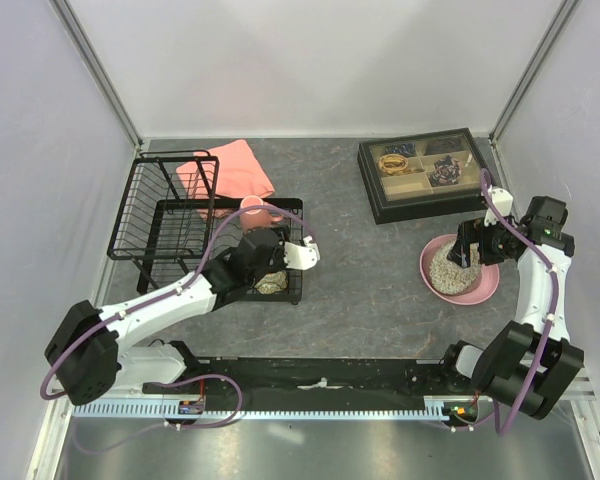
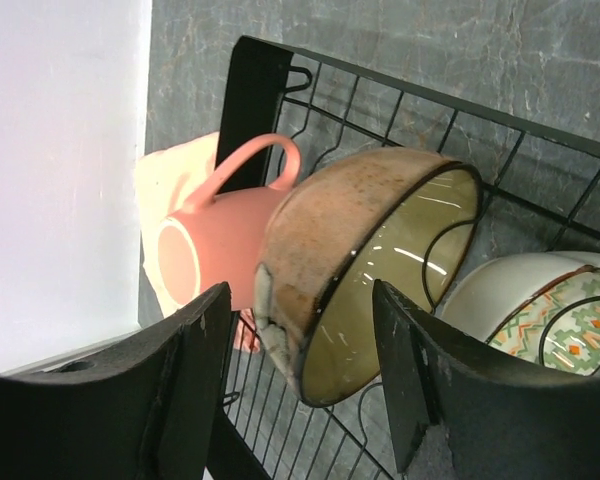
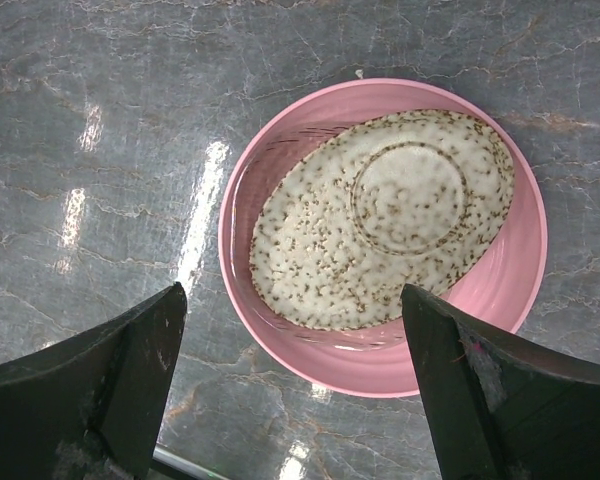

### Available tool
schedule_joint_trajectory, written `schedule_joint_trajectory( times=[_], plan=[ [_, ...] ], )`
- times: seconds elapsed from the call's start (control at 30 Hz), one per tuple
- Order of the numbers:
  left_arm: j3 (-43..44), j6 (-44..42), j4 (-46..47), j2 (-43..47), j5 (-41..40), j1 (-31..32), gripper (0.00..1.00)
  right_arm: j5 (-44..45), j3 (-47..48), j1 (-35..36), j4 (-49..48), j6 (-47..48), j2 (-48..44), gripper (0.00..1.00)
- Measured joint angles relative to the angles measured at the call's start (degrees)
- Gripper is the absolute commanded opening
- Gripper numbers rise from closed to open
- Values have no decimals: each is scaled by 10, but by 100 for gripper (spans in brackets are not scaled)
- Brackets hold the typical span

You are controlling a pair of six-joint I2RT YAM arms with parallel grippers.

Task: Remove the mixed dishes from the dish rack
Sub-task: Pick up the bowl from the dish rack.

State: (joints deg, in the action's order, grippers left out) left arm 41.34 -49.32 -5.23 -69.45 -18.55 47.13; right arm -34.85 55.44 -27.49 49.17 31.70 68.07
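The black wire dish rack (image 1: 160, 215) stands at the left; its flat base (image 2: 260, 90) holds a pink mug (image 2: 220, 240) lying on its side, a brown bowl (image 2: 370, 250) tipped on edge with an olive inside, and a cream bowl with a patterned inside (image 2: 550, 310). My left gripper (image 2: 305, 390) is open over the base (image 1: 268, 272), one finger on each side of the brown bowl's lower rim, not touching it. The grey speckled bowl (image 3: 380, 220) lies upside down on the pink plate (image 3: 500, 290) at the right (image 1: 485, 290). My right gripper (image 3: 295, 400) hangs open and empty just above them (image 1: 468, 255).
A pink folded cloth (image 1: 240, 165) lies behind the rack and shows past the mug (image 2: 170, 190). A black compartmented tray of trinkets (image 1: 425, 170) sits at the back right, just beyond the plate. White walls enclose the table on three sides.
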Motion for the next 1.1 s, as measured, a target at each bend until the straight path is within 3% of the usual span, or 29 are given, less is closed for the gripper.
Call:
schedule_joint_trajectory(
  times=[0.63,1.1],
  plan=[
    [-73,-45,137,-15,-19,2,60,0,-7,0,-8,0,4,95],
    [-119,-76,254,-31,-35,2,47,1,-15,0,-16,0,11,95]
  ],
)
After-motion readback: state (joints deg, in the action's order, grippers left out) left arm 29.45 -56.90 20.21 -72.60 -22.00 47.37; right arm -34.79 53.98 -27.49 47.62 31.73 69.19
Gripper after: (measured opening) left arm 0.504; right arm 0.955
